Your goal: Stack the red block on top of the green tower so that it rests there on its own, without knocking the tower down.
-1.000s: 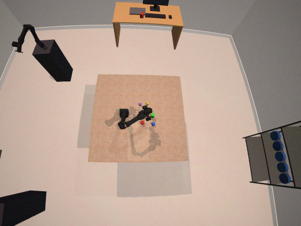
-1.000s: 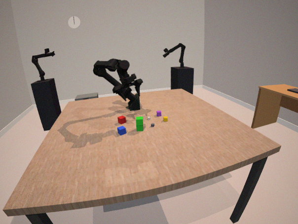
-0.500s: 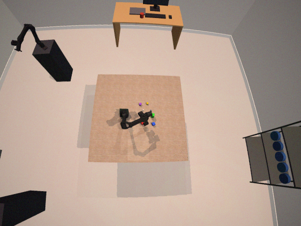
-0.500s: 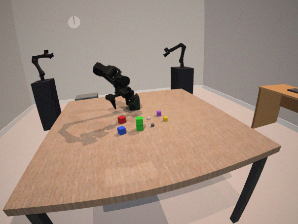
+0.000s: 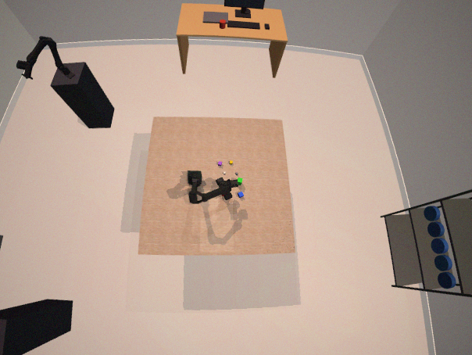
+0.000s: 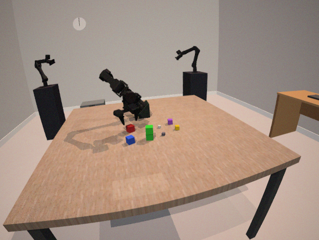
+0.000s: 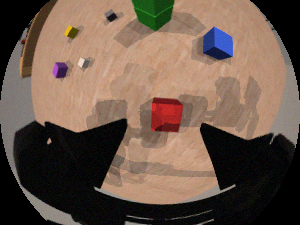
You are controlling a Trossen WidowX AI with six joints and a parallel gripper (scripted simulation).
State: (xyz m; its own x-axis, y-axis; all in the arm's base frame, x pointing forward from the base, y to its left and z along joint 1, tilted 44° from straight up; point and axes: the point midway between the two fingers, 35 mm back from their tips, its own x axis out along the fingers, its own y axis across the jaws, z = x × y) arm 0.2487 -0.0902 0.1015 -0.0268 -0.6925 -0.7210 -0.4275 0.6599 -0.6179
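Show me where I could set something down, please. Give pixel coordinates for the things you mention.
In the exterior view, room runs from the blue block (image 5: 241,194) (image 6: 130,139) (image 7: 218,43) to the near edge of the table (image 5: 176,137) (image 6: 211,158) (image 7: 255,54), and from the yellow block (image 5: 230,162) (image 6: 177,127) (image 7: 71,32) to its right edge. Crowded: around the green tower (image 5: 240,181) (image 6: 149,132) (image 7: 154,12), and by the red block (image 5: 223,195) (image 6: 130,128) (image 7: 166,115), near the open pincer (image 5: 223,189) (image 6: 130,122) (image 7: 165,124).

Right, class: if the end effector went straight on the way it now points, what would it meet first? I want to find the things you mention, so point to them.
Probably the red block (image 6: 130,128) (image 7: 166,115), which lies ahead between the open fingers of the end effector (image 6: 130,122) (image 7: 165,124); depth is unclear, so it might touch the tabletop (image 5: 176,145) (image 6: 185,169) (image 7: 170,186) beside it instead.
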